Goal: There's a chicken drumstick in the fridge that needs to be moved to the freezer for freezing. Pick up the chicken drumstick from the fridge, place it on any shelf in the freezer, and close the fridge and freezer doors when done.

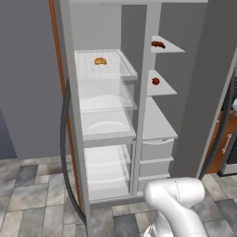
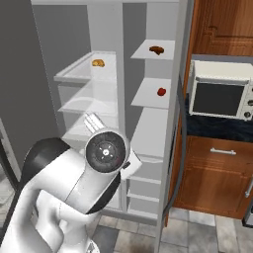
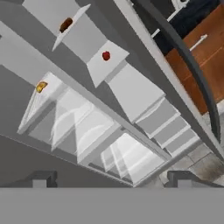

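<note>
Drumstick already lying on the freezer's top shelf

The chicken drumstick (image 1: pixel 158 44) is resting on the top opaque shelf (image 1: pixel 172 46) of the narrower compartment, the freezer (image 1: pixel 159 125), above the small red fruit (image 1: pixel 155 81). The end effector (image 3: pixel 111 177) is standing wide open, holding nothing, well below the drumstick. In the hand view the meat's long axis is running diagonally. Both doors are standing open

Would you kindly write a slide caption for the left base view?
Both doors open: chicken drumstick on the top narrow shelf, red fruit below, golden bun on a glass shelf.
</note>
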Motion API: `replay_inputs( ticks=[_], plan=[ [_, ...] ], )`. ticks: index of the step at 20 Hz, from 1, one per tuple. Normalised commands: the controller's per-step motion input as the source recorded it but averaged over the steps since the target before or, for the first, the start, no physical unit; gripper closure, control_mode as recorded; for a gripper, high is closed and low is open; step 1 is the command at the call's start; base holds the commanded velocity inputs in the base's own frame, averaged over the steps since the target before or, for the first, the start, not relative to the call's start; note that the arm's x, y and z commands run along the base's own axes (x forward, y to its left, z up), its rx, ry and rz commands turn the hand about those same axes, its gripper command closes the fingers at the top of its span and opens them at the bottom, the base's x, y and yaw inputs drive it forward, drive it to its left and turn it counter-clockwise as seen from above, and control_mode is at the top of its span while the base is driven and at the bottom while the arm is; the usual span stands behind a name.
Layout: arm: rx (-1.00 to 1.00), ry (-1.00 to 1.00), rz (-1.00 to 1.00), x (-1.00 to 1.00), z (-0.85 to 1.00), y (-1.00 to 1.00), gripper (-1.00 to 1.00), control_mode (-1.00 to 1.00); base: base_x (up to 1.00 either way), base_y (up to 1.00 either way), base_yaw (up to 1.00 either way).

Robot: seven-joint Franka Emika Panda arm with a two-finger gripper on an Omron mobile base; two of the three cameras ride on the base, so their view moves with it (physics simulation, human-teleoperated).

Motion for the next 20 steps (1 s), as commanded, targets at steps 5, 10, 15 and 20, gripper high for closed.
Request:
replay_inputs(
  ticks=[5, 10, 15, 20],
  plan=[
    [0.37, 0.0, -0.01, 0.01, -0.31, -0.38, -1.0, -1.0, 0.0, 0.0, 0.0],
    [0.1, -0.08, 0.04, 0.22, -0.48, -0.07, -1.0, -1.0, 0.0, 0.0, 0.0],
    [0.06, 0.0, 0.02, 0.48, -0.52, -0.5, -1.0, -1.0, 0.0, 0.0, 0.0],
    [0.14, 0.02, 0.01, 0.39, -0.49, -0.7, -1.0, -1.0, 0.0, 0.0, 0.0]
  ],
)
